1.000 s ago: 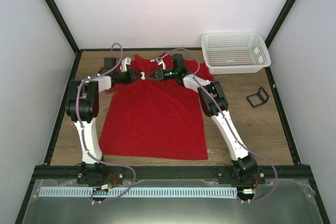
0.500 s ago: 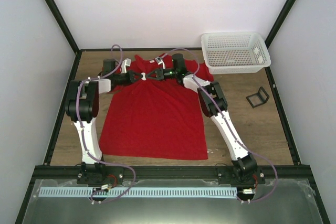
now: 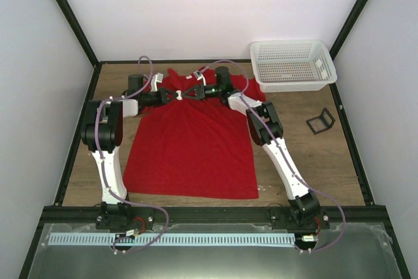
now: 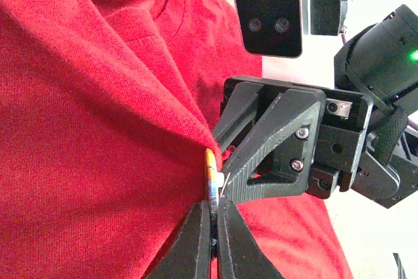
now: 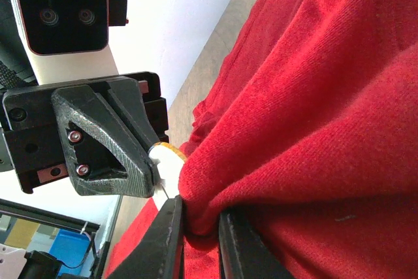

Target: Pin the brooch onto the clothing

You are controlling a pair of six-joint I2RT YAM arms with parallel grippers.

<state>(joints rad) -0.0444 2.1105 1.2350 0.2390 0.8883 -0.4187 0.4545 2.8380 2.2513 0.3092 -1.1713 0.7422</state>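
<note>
Left gripper point(image 4: 212, 219): my jaws were clamped tight on the brooch point(image 4: 209, 176), held edge-on, with its rim sticking out just past my tips. Right gripper point(image 5: 200, 212): my jaws were pinched on a raised fold of the clothing point(image 5: 313, 96). Cloth was bunched between them, and the fold's peak touched the brooch right ahead of my tips.

Handling, as I judged it:
- **Brooch:** light, rigid, tiny, with a slick rim, so it could twist or pop out of a two-point pinch. Best gripped across the disc as it was, with the back left free (the pin itself was too small to tell, only a thin pale sliver by the rim).
- **Clothing:** soft, limp knit that offers no resistance unless tented, so a pinch just behind the pin spot made sense.

Views:
- **Left wrist:** showed the brooch only as a thin edge.
- **Right wrist:** showed its pale face and orange rim point(image 5: 168, 160) beside my left tips.
- **Top:** showed both grippers meeting tip to tip over the collar end of the clothing point(image 3: 189, 155), which lay flat elsewhere. The brooch was just a small white spot there, between the grippers' tips.
</note>
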